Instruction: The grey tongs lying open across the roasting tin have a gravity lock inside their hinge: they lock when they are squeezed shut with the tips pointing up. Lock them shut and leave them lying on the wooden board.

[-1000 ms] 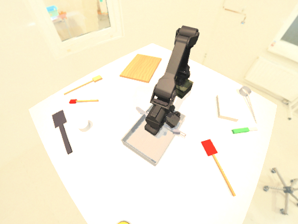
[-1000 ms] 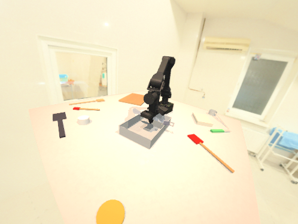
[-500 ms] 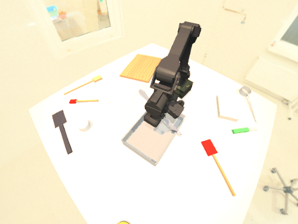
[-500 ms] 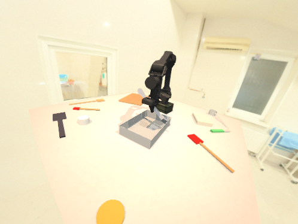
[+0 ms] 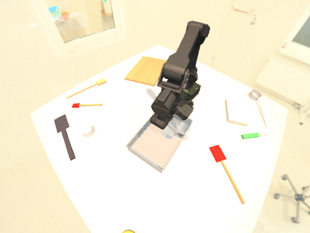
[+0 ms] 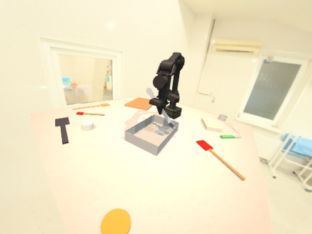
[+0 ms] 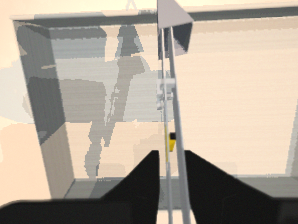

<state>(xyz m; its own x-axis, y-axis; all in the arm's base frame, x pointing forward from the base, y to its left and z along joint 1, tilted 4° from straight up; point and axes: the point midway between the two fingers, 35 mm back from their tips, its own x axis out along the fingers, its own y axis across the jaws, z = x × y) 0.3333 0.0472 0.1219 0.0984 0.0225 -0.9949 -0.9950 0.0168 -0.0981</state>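
Observation:
The grey tongs [image 5: 151, 94] [image 6: 150, 92] [image 7: 178, 120] are held tilted over the back of the roasting tin [image 5: 144, 157] [image 6: 141, 142] [image 7: 42, 110]. Their broad pale end, which looks like the tips, points up and left; the other end slants down to the right, low over the tin. My gripper [image 6: 160, 111] [image 7: 170, 157] is shut on the tongs. The two arms lie close together between the black fingers, with a yellow mark between them. Whether the lock has caught cannot be seen. The wooden board [image 5: 144, 71] [image 6: 138, 103] lies behind the tin, to the left of the arm.
A dark spatula [image 5: 68, 143] [image 6: 64, 132], a white cup [image 5: 88, 130] [image 6: 87, 125] and two small wooden-handled tools stand or lie at left. A red spatula [image 5: 217, 153] [image 6: 204, 145], a green-handled tool [image 5: 250, 136] [image 6: 227, 136] and a cream block [image 6: 211, 125] lie at right. A yellow disc [image 6: 116, 221] is in front.

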